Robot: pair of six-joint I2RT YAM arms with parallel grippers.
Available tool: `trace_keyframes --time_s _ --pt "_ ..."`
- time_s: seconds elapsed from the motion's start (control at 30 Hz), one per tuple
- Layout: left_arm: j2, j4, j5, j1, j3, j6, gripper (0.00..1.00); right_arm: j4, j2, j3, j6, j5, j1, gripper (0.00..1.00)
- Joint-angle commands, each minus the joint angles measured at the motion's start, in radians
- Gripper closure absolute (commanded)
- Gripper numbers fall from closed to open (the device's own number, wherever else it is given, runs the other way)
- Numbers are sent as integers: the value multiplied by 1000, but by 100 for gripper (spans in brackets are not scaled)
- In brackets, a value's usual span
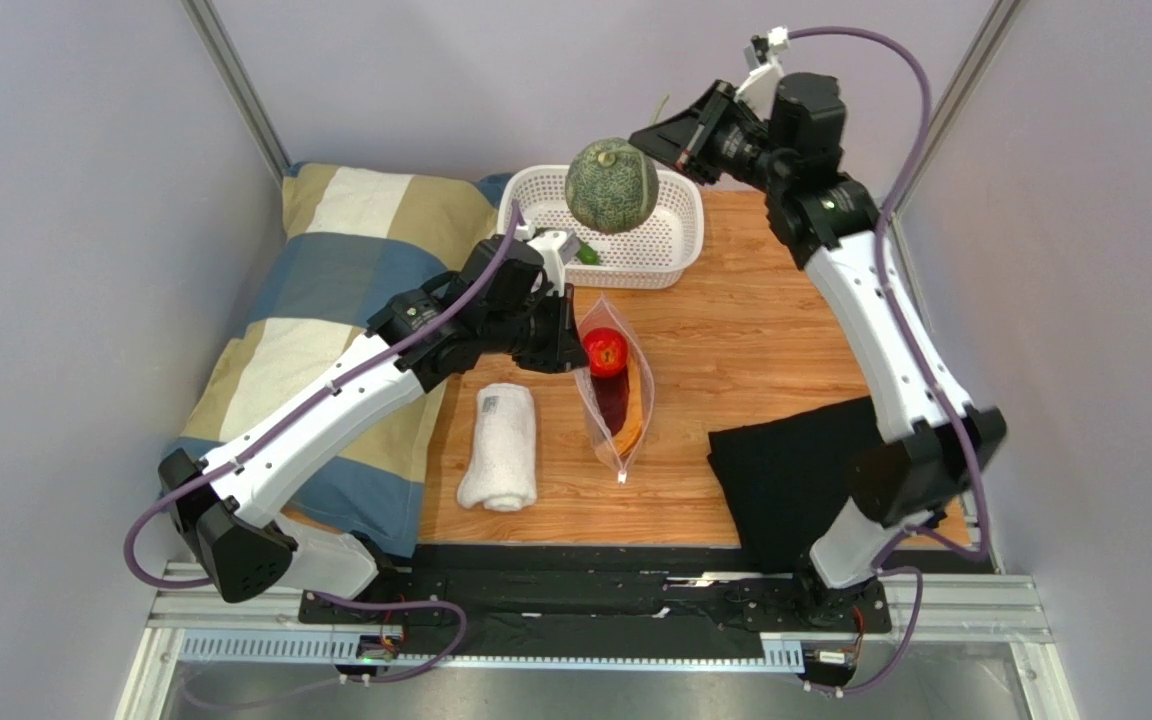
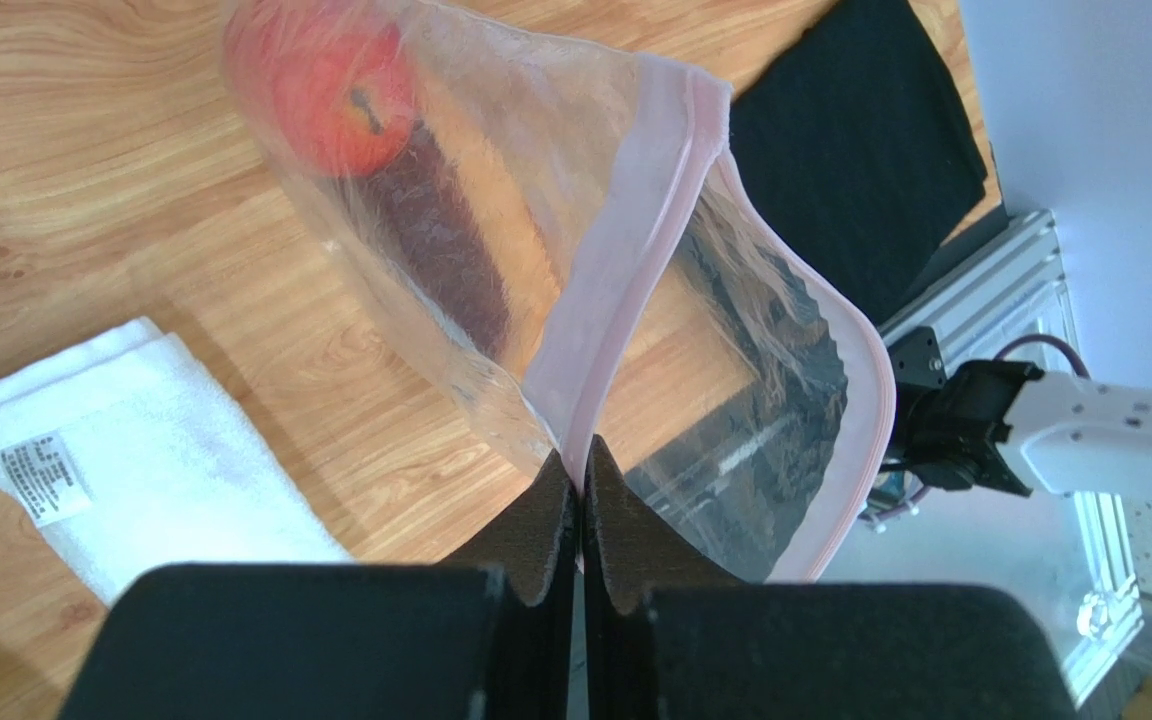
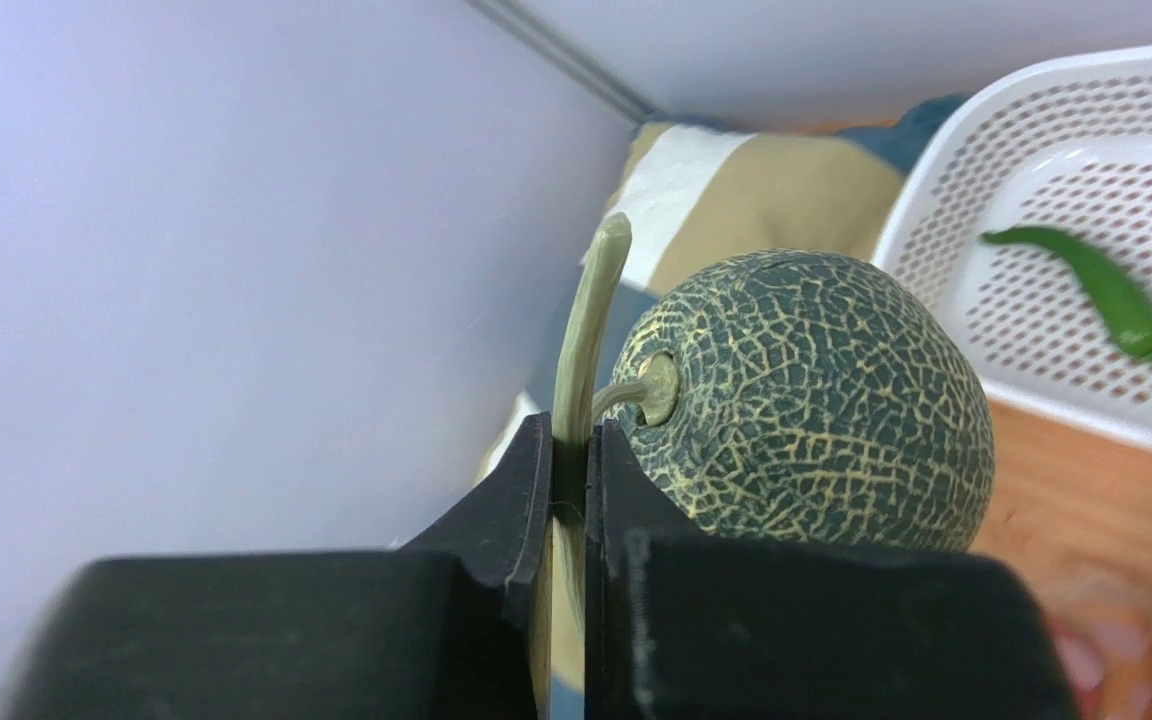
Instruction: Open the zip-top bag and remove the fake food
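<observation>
The right tool is clamped on the thin stem of the netted green melon, which hangs over the white basket at the upper centre of the top view. That stem is the weak point. It is slim and curved, so the heavy round melon could swing, twist in the jaws or slip free. If it falls near the rim it may bounce onto the bench, or land on the green pepper already lying in the basket.

At mid-frame in the top view, the left tool is pinched shut on the pink zip strip of the zip-top bag, whose mouth gapes open. The red apple and the purple-and-orange piece sit deep inside, at the upper left of the left wrist view. Only one lip is held. Crinkly film can slide out of a narrow pinch, and the loose lip may fold over and close the opening. A tilt or tug could also drag the bag across the bench, or send the apple rolling toward the white towel beside it.
</observation>
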Motion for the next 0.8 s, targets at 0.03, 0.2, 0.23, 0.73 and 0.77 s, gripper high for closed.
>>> trace_keyframes --time_s 0.03,0.2,0.23,0.73,0.77 --pt "-35 48 61 1 30 66 100 105 246 138 -86 59 -42 100" --pt "-29 44 81 3 42 115 100 111 483 257 -98 79 -79 100" --pt "-26 41 78 3 36 117 100 137 507 260 -97 79 -93 100" --pt "8 11 93 4 51 147 100 156 875 478 -49 77 -174 79" --pt "11 11 96 4 51 146 100 157 883 488 -45 76 -176 62"
